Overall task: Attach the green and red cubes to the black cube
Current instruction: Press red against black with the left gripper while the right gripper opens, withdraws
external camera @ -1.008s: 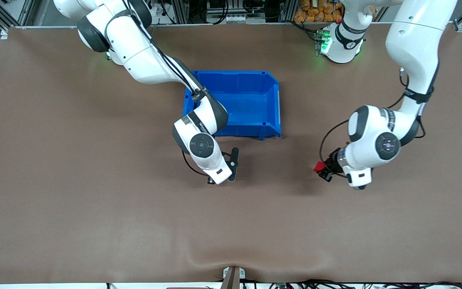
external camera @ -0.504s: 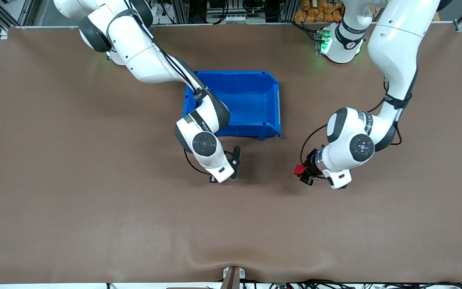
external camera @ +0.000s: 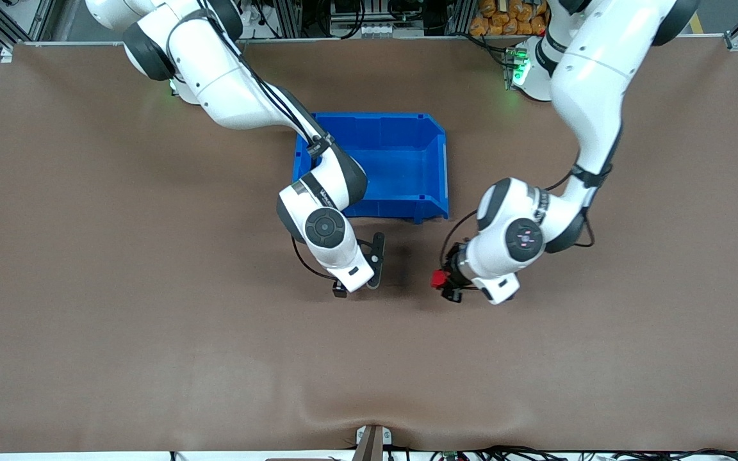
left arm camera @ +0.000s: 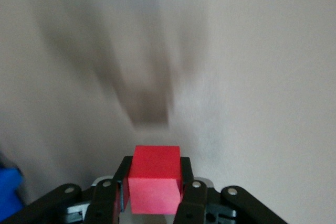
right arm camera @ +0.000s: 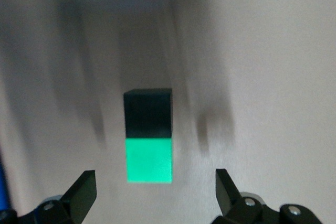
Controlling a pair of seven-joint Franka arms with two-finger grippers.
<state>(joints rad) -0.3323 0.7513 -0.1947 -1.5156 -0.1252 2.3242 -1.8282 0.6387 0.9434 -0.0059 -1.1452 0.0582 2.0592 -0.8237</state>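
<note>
Bring the red cube square against the free black cube face, which already adjoins the green cube on the tabletop. Left gripper pinches red, angled low toward the right gripper, whose spread jaws hover over the pair.

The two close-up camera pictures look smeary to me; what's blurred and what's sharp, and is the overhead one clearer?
Left wrist view: the red cube in the left claw is crisp, the table streaked. Right wrist view: the green cube and black cube, joined, are fairly sharp between the open right claw, with smeared shadows around. Front view: evenly lit, sharp, soft shadows near the blue bin.
</note>
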